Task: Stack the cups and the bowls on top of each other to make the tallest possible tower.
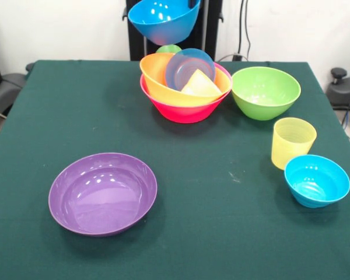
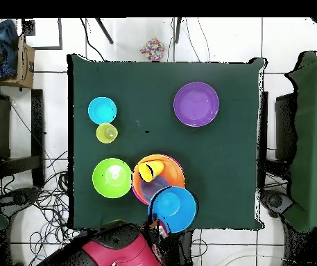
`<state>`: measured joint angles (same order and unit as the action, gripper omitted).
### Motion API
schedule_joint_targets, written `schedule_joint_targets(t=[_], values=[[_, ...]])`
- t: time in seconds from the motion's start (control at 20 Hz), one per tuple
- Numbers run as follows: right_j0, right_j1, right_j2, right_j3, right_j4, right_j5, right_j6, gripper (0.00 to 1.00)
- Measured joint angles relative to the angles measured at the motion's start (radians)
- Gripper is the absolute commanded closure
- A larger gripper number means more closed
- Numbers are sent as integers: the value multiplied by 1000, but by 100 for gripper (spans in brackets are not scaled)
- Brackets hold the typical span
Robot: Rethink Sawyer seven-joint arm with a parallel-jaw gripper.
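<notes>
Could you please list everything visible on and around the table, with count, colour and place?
Purple bowl: one, wide and shallow, alone on the cloth.
Tower: orange bowl nested in pink bowl; a small blue bowl and a yellow-orange cup lie tilted inside.
Green bowl: one, beside the tower.
Pale yellow cup: one, upright, between green bowl and small blue bowl.
Blue bowl: one, medium, lifted above the tower.
Table: dark green cloth.
Gripper: at the lifted blue bowl's rim.
</notes>
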<state>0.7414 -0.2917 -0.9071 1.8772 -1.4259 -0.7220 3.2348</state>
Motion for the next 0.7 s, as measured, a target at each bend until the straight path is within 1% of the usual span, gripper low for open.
schedule_joint_targets(t=[0.25, 0.7], values=[[10, 0, 0, -4, 0, 0, 36, 100], [11, 4, 0, -18, -2, 0, 39, 100]])
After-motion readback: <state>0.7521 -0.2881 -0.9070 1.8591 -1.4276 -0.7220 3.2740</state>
